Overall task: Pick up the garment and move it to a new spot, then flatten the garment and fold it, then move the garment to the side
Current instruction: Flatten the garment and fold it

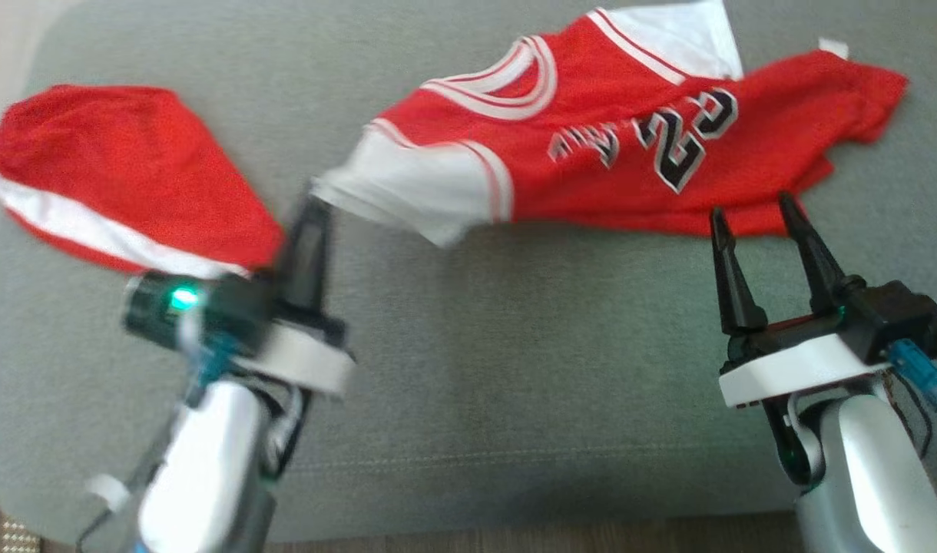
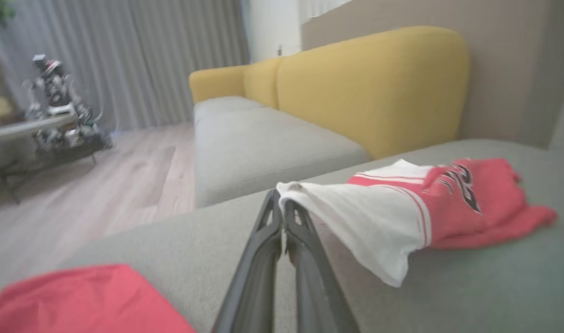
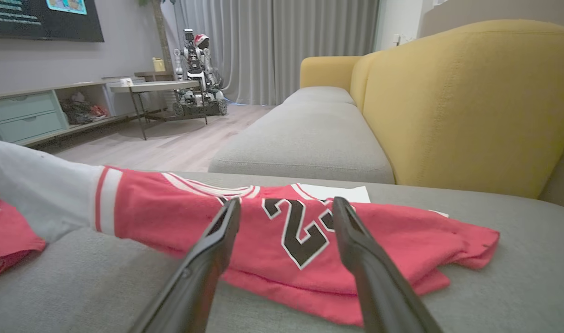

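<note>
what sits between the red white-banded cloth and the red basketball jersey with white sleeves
Head view: the left gripper, shut on the white sleeve of the red basketball jersey, stands between it and the red white-banded cloth; otherwise bare grey sofa cushion.

The left claw (image 1: 315, 206) is seen closed, both fingers pressed together, with a white edge of the garment (image 2: 365, 217) pinched at the tips. The right claw (image 1: 751, 206) is seen spread open, its pale forearm (image 1: 868, 453) angled behind it.

L jaws prob. pinching jersey (image 2: 467, 208) by sleeve (image 2: 370, 222).
</note>
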You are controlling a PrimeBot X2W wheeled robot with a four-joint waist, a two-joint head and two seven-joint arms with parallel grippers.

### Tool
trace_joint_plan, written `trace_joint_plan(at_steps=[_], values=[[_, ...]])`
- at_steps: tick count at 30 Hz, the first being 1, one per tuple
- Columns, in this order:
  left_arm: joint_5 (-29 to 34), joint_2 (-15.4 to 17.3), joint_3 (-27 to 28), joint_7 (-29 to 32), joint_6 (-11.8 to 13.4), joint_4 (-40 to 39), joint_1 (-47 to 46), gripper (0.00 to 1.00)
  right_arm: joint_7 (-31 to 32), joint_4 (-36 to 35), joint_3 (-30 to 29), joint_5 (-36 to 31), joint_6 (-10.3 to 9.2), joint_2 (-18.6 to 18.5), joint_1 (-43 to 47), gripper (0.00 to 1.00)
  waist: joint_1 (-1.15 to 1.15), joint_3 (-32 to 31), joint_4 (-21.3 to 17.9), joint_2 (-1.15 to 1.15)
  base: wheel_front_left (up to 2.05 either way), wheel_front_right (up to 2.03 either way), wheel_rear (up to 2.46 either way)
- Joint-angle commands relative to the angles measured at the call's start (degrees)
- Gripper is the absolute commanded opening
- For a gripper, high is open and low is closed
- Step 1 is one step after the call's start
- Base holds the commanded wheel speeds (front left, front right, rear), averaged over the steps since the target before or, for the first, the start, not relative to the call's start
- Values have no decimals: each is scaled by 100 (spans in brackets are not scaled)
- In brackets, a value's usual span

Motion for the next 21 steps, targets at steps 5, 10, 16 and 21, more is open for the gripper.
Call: trace_joint_plan(at_steps=[5,10,16,21], values=[[727,456,-652,-30,-186,24,333,0,-37,-73,158,-44,-2,13,49,100,0,-157,135,0,0,0,0],[685,415,-924,-30,-238,1023,491,100,-37,33,155,-36,-2,8,70,100,0,-256,99,0,0,0,0],[-35,105,-187,-30,274,536,499,100,-21,246,-250,132,-2,17,182,100,0,-276,69,0,0,0,0],[-462,-117,294,-30,420,-89,656,100,125,718,-842,603,-2,22,91,100,0,-182,168,0,0,0,0]])
